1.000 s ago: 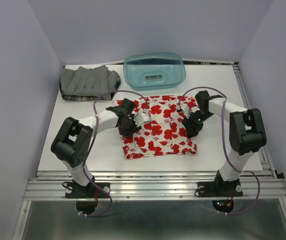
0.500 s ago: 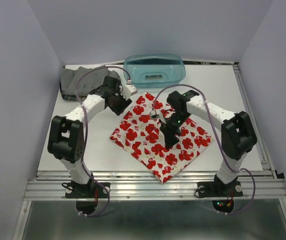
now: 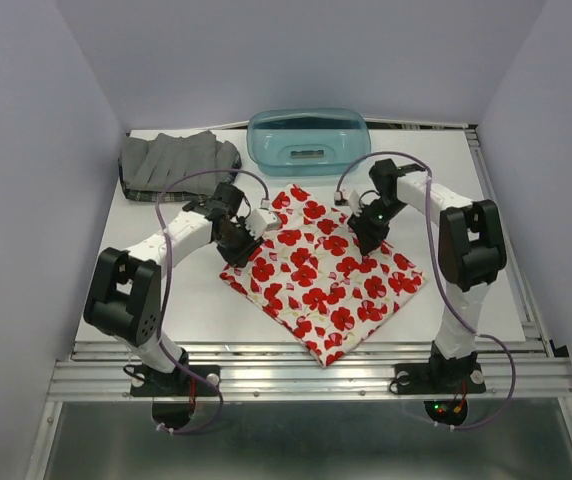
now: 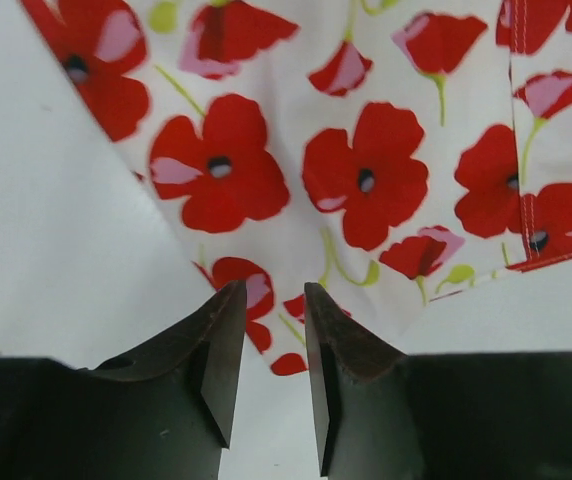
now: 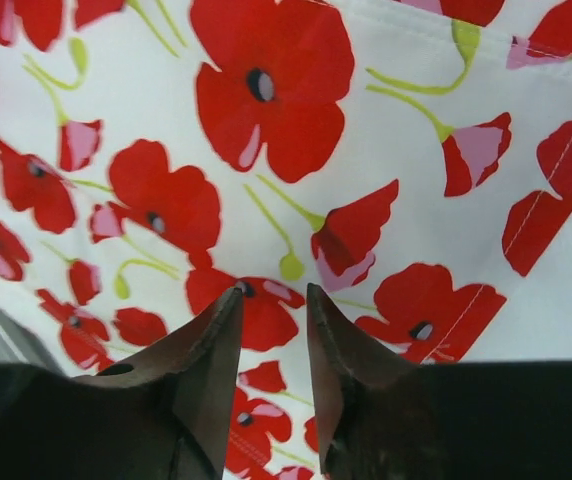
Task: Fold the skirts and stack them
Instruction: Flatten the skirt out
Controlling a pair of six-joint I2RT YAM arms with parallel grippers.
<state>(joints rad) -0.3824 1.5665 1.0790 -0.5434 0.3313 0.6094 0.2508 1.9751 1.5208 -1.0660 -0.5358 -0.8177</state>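
Note:
The white skirt with red poppies lies flat on the table, turned like a diamond. My left gripper hangs over its left corner, jaws open with nothing between them; in the left wrist view the skirt ends in a point just ahead of the gripper. My right gripper is above the skirt's upper right part, also open and empty; the right wrist view shows poppy cloth under the gripper. The grey pleated skirt lies at the back left. A darker cloth edge shows beneath it.
A teal plastic basket stands at the back centre, just behind the poppy skirt's far corner. Purple walls close in the table on three sides. A metal rail runs along the near edge.
The poppy skirt went from square-on to a diamond a second ago and has since stayed put. My left gripper came forward from near the basket to the skirt's left corner; my right gripper moved back and right.

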